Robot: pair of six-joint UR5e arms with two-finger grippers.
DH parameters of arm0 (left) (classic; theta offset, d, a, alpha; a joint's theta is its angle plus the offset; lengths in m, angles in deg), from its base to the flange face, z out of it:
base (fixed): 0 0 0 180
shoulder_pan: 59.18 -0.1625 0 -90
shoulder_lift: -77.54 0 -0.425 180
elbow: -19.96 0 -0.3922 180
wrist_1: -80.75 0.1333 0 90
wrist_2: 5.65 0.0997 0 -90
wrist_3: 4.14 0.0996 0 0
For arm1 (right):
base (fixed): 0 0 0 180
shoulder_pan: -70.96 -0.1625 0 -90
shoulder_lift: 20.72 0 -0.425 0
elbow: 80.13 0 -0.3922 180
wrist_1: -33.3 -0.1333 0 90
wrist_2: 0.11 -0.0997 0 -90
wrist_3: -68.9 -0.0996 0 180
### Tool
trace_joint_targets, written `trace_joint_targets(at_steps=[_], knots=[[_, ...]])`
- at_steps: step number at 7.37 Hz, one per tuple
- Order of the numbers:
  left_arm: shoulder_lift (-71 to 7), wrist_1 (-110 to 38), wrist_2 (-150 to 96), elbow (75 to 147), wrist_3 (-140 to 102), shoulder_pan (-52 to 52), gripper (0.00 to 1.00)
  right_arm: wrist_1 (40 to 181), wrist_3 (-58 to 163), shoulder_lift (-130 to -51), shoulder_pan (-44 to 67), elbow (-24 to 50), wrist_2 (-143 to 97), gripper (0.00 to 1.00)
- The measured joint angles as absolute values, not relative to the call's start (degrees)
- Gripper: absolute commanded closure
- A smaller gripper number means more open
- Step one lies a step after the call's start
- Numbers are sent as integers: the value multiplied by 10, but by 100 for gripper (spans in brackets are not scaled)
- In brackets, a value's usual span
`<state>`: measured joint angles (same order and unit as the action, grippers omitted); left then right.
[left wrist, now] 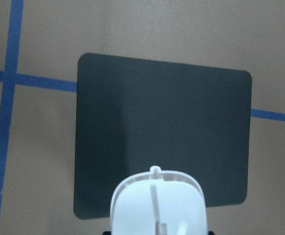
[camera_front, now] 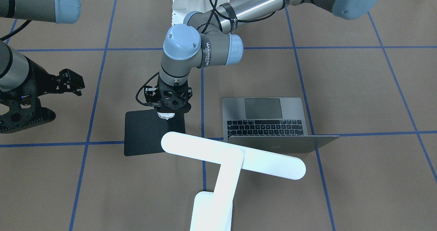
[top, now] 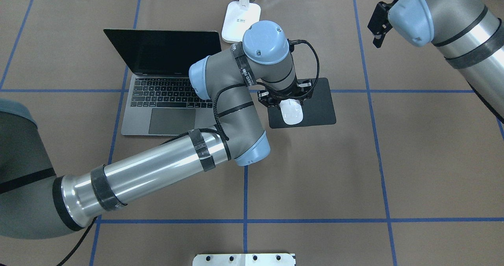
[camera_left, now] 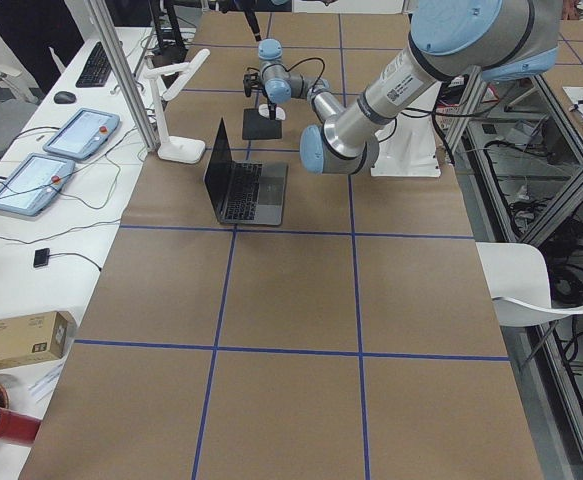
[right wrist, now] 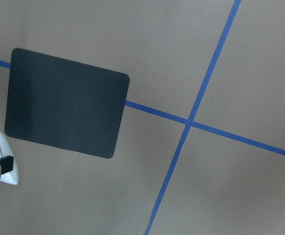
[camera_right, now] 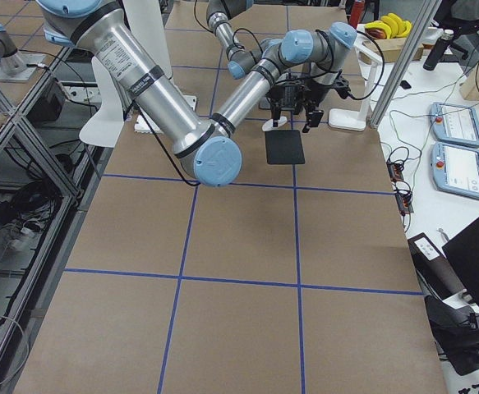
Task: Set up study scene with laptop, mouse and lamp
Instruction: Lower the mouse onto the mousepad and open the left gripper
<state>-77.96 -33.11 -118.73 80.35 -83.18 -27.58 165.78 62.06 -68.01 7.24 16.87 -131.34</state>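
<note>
The left end effector is clamped on the mouse, holding it just above the black pad. The open laptop sits beside the pad on the worktop, with the lamp standing behind both. The right end effector hangs well off to the side, fingers apart.

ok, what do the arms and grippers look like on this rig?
The left arm and right arm match: brushed silver tubes, grey joints with pale blue round caps, black tape bands. A black cable loops along the left wrist, which bears white lettering. The left gripper and right gripper are black perforated frames; the right one's finger is ribbed.
</note>
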Motion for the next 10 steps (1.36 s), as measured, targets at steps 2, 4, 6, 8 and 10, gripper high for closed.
trace_joint_targets(at_steps=[2, 4, 6, 8, 10], knots=[[-800, -344, -1144, 775, -830, -286, 39, 1655, 619, -680, 69, 172, -1313, 0], [-807, -357, -1116, 758, -822, -290, 40, 1653, 618, -681, 65, 172, -1313, 0], [-810, -364, -1091, 745, -808, -290, 41, 1653, 617, -684, 63, 172, -1312, 0], [-811, -366, -1084, 740, -801, -289, 41, 1651, 617, -685, 61, 174, -1312, 0], [-811, -367, -1070, 737, -794, -289, 41, 1650, 617, -689, 60, 181, -1312, 0]])
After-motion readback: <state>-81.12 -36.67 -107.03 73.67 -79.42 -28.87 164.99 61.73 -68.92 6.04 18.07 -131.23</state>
